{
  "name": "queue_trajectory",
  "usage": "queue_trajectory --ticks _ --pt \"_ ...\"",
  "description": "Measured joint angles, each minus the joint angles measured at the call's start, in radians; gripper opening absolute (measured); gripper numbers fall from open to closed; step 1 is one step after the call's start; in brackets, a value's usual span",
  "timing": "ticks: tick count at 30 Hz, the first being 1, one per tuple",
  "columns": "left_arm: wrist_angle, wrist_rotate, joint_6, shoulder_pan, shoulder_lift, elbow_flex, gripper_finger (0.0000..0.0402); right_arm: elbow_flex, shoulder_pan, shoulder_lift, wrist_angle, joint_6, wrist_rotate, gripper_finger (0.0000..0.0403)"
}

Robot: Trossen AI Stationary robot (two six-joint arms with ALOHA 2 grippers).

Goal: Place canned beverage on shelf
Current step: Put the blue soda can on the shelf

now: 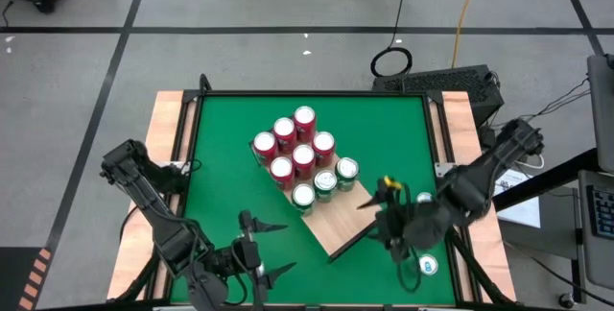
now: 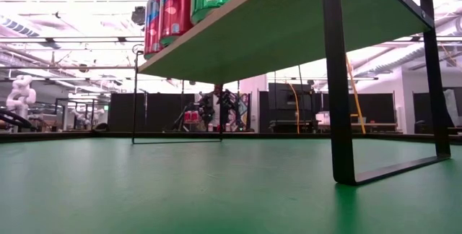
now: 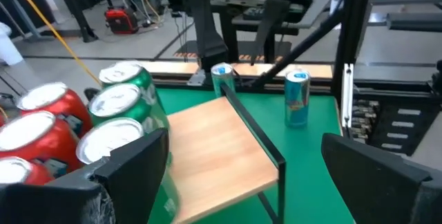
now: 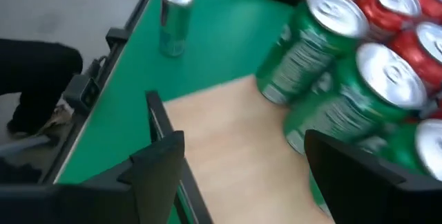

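Observation:
The shelf (image 1: pixel 338 227) is a light wood board on thin dark legs, standing slantwise on the green table (image 1: pixel 221 157). Several red cans (image 1: pixel 288 148) and three green cans (image 1: pixel 324 184) stand upright on its far half; its near half is bare. Two blue cans (image 1: pixel 428 266) (image 1: pixel 423 199) stand upright on the table by the right edge, also visible in the left wrist view (image 3: pixel 297 98). My right gripper (image 1: pixel 381 217) hovers open over the shelf's bare right corner, beside the green cans (image 4: pixel 345 92). My left gripper (image 1: pixel 278 250) stands open near the table's front edge, left of the shelf.
The shelf's dark leg frame (image 2: pixel 339 118) stands on the table, with open room under the board (image 2: pixel 289 24). The table has a raised dark rim (image 1: pixel 436 129). Green surface lies free to the left of the shelf (image 1: pixel 216 196).

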Motion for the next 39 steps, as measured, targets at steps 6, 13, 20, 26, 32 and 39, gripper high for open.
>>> queue_trajectory --ticks 6,13,20,26,32,39 --pt "0.005 0.031 -0.046 0.000 0.042 0.000 0.0377 0.000 0.093 0.103 0.148 -0.022 0.113 0.0288" --pt "0.007 0.052 -0.127 -0.003 0.080 0.000 0.0377 0.000 0.121 0.202 0.239 -0.022 0.172 0.0288" --pt "-0.004 0.107 -0.180 -0.029 0.099 0.000 0.0377 0.000 0.168 0.250 0.331 -0.010 0.179 0.0288" --pt "-0.005 0.157 -0.224 -0.046 0.098 0.000 0.0377 0.000 0.203 0.277 0.328 -0.027 0.279 0.0288" --pt "-0.056 0.173 -0.282 -0.052 0.098 0.000 0.0377 0.000 0.218 0.284 0.343 -0.029 0.277 0.0288" --pt "-0.136 0.227 -0.414 -0.035 0.130 0.001 0.0377 0.000 0.217 0.284 0.328 -0.047 0.276 0.0288"
